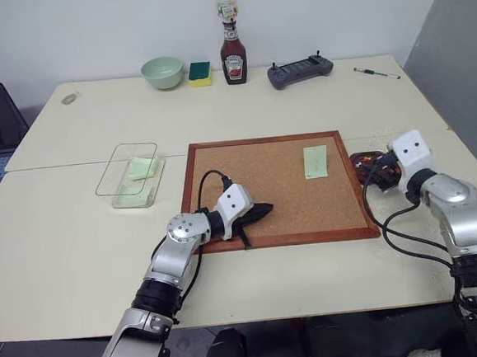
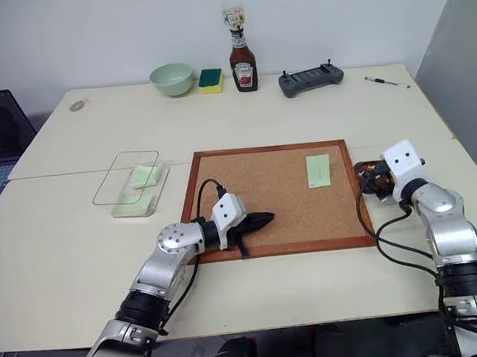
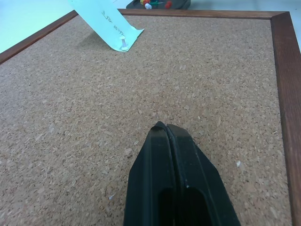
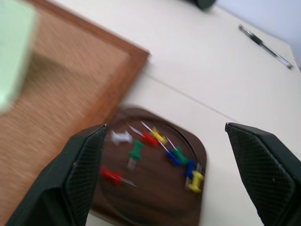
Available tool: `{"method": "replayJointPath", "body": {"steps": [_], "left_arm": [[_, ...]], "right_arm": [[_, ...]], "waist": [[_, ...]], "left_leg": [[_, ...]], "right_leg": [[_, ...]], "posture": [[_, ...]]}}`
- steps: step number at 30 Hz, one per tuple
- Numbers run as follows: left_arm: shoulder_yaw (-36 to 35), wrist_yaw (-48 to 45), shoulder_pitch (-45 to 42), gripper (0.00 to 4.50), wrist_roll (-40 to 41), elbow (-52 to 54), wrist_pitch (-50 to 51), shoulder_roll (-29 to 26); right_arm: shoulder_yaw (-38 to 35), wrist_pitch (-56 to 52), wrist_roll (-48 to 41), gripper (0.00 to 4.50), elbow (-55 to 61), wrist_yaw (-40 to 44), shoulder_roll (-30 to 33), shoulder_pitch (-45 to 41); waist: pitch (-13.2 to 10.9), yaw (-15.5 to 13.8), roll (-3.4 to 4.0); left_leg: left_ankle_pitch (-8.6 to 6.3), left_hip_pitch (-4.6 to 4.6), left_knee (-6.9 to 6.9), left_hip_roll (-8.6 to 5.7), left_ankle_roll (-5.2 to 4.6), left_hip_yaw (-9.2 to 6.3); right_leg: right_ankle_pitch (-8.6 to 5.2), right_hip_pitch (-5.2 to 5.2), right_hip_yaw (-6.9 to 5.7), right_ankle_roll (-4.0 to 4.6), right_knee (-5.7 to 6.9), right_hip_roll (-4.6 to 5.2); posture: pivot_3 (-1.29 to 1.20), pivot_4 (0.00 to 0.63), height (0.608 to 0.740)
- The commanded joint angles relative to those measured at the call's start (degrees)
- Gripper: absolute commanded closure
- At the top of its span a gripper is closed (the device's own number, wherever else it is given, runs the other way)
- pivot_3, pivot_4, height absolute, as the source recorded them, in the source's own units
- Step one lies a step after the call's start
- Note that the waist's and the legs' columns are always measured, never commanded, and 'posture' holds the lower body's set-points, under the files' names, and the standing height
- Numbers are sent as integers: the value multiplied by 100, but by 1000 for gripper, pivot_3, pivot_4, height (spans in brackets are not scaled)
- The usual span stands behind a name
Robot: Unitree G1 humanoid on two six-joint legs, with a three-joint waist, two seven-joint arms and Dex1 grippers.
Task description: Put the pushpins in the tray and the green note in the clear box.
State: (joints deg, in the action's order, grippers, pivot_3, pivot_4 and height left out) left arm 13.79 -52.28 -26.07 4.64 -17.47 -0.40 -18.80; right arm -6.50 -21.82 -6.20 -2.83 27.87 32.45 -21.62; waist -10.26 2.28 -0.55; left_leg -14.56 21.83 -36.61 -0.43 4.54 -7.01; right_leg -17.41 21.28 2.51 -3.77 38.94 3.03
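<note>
You are looking down over a pale desk with a wood-framed corkboard lying at its centre. The green note is sitting on the cork toward the board's 2 o'clock corner, held by a white pin at one edge. The tray is resting on the desk just beside the board at 3 o'clock, and the pushpins, red, green, blue, yellow and white, are lying inside it. Your right gripper is hovering over the tray with its jaws spread wide and nothing between them. Your left gripper is lying low over the cork near the board's 7 o'clock corner, jaws pressed together and empty. The clear box is standing at 9 o'clock of the board, with pale green notes inside.
</note>
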Motion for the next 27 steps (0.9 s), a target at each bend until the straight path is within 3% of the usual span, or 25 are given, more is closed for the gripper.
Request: {"method": "replayJointPath", "body": {"steps": [1,5,14,17,27], "left_arm": [[77,38,102,4500,-153,-194,80,-60],[78,37,77,4500,-154,-217,72,-59],[95,48,41,4500,-156,-223,69,-61],[98,58,45,4500,-158,-214,71,-65],[108,76,94,4500,-153,-151,88,-72]], "right_arm": [[4,-142,-500,274,638,350,-185,119],[346,-219,-630,274,795,548,-449,155],[897,185,-296,274,-299,478,-955,-420],[912,308,-251,720,-628,471,-1032,-575],[919,579,-136,3049,-1109,497,-1086,-753]], "waist": [[0,-2,0],[0,-1,0],[0,-9,0],[0,-9,1],[0,-5,1]], "left_leg": [[0,0,0,0,0,-1],[0,0,0,0,0,-1],[0,-1,-1,0,0,-1],[0,-1,0,1,0,-4],[0,0,0,0,0,-3]], "right_leg": [[0,0,0,0,0,0],[0,1,-1,0,0,0],[0,2,-1,0,0,0],[0,2,-4,0,0,-1],[0,3,-3,0,1,-1]], "posture": [[0,150,740],[0,150,740],[0,150,740],[0,150,740],[0,150,740]]}}
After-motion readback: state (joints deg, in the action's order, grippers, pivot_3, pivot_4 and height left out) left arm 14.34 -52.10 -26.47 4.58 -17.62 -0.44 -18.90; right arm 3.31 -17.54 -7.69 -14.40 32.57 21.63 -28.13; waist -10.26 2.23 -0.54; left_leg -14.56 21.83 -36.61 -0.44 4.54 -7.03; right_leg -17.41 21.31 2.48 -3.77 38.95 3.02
